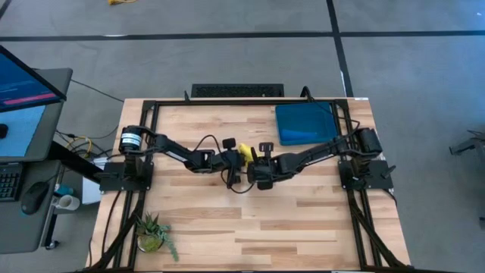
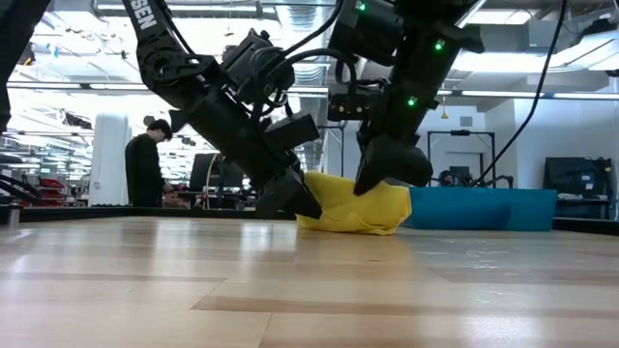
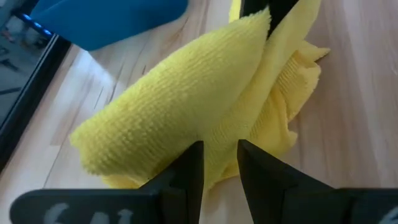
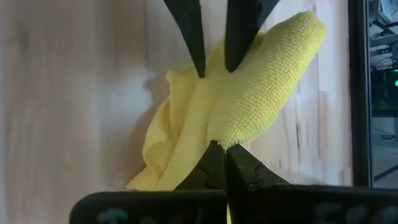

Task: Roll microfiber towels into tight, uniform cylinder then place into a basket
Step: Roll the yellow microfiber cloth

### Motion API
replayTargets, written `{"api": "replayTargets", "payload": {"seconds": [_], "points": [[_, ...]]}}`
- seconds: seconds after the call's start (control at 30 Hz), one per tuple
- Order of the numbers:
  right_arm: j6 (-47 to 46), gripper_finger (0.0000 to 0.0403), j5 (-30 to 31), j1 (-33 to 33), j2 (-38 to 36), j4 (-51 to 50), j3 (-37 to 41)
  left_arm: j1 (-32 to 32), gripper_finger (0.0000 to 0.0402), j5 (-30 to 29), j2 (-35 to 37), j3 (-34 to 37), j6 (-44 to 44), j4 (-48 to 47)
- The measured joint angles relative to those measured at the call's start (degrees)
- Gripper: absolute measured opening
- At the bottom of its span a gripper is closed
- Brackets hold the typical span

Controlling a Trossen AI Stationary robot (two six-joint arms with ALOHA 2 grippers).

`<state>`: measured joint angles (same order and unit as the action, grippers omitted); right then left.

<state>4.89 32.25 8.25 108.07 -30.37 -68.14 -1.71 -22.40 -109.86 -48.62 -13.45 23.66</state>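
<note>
The left arm reaches in low from the left side of the counter (image 1: 303,227). Its left pincer (image 1: 232,161) is at the yellow towel (image 1: 245,152), fingers partly apart, not yet gripping it. The towel is a loose roll in the middle of the counter. The right arm reaches in from the right. Its right pincer (image 1: 258,163) is squeezed together on the towel's other end. The teal basket (image 1: 305,123) sits at the back right. The letters SEN can be read on one arm.
</note>
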Motion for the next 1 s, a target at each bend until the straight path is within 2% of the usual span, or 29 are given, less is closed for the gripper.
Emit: {"api": "replayTargets", "payload": {"seconds": [0.2, 0.57, 0.7, 0.83, 1.0], "points": [[1.84, 0.0006, 0.64, -1.51, 0.02, -0.48, 0.00, -2.17, 0.0091, 4.24, -0.86, 0.05, 1.90, 0.96], [4.61, 0.0006, -0.32, -3.54, 0.00, -1.07, -0.04, -4.53, 0.0091, 4.86, -5.17, -1.85, 1.55, 6.67], [1.99, 0.0006, -2.28, -4.31, 0.02, -1.26, -0.04, -4.49, 0.0091, 5.64, -6.47, -2.31, 1.55, 6.55], [1.02, 0.0006, -2.68, -4.25, 0.02, -2.52, -0.04, -3.04, 0.0091, 3.85, -6.48, -2.31, 0.23, 6.94], [-4.60, 0.0006, -2.62, -5.83, 0.02, -3.07, -0.04, -1.58, 0.0091, 3.67, -6.43, -3.22, -2.23, 7.52]]}}
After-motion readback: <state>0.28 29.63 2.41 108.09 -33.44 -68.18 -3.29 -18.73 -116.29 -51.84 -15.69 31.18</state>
